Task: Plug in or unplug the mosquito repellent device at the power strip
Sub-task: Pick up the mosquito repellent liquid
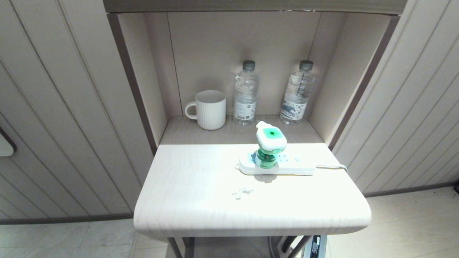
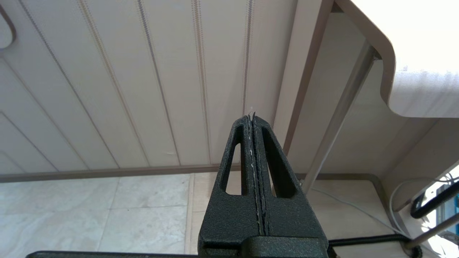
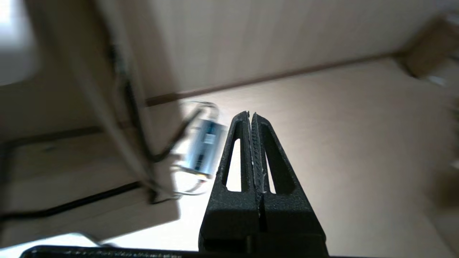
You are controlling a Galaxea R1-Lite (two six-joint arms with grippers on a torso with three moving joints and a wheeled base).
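The mosquito plug (image 1: 269,143) stands upright in the power strip (image 1: 283,166), at the end away from the cord (image 1: 331,166). We think it is light and hard, with a smooth round top that could slip. The green bottle under the top looks easy to crack, so we would pinch the white top on its two sides and pull straight up. The strip is light too and may lift with it. It lies on the desk (image 1: 200,200), near the right edge. Behind stand a cup (image 1: 211,109) and two water bottles (image 1: 246,94). Our left hand (image 2: 252,116) hangs low beside the desk, pressed together and empty. Our right hand (image 3: 250,115) is low too, pressed together, holding nothing.
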